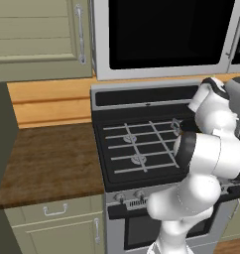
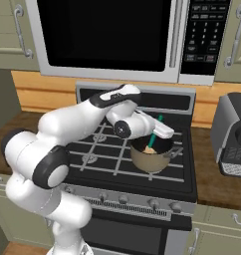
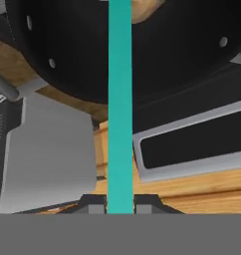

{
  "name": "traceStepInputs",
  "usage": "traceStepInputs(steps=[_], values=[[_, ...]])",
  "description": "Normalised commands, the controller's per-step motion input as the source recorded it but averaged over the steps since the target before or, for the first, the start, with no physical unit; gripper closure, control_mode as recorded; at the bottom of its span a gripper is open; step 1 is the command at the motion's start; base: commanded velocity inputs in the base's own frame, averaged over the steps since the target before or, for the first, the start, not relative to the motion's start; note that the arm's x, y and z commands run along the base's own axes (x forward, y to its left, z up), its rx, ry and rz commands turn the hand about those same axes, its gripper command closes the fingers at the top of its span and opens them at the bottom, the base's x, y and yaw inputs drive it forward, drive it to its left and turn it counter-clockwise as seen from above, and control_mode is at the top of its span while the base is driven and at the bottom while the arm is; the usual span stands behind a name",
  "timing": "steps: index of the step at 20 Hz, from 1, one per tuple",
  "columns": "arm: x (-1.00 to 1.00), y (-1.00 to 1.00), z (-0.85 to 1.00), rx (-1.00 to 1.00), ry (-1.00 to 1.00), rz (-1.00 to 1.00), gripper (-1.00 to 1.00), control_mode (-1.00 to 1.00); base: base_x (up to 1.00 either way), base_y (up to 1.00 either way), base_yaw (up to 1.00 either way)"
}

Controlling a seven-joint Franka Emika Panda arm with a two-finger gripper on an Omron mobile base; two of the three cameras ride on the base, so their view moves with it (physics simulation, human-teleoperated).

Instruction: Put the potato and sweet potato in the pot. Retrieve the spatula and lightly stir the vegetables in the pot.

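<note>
Holding the spatula (image 3: 119, 99), fingers (image 3: 95, 205) clamp it — head inside the pot (image 2: 148, 160).

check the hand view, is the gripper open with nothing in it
No, the gripper is shut on the spatula, whose teal handle runs up between the fingertips into the pot.

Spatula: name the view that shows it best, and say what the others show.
Right base view: the spatula stands tilted in the pot, with teal handle visible. The hand view shows its handle clamped in the end effector. In the left base view I cannot find it.
</note>
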Motion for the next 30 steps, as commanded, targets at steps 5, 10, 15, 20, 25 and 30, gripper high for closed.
traceStepInputs(steps=[5,10,15,20,25,30], values=[[0.05,0.16,-0.11,-0.06,-0.27,-0.03,1.0,-1.0,0.0,0.0,0.0],[0.18,0.16,-0.19,-0.1,-0.31,-0.02,1.0,-1.0,0.0,0.0,0.0],[-0.05,0.19,-0.45,-0.06,0.01,-0.09,1.0,-1.0,0.0,0.0,0.0],[-0.05,0.25,-0.26,0.0,0.14,-0.14,1.0,-1.0,0.0,0.0,0.0],[0.02,0.14,-0.7,0.0,0.06,-0.07,1.0,-1.0,0.0,0.0,0.0],[0.26,0.02,-0.74,0.0,0.0,-0.01,1.0,-1.0,0.0,0.0,0.0]])
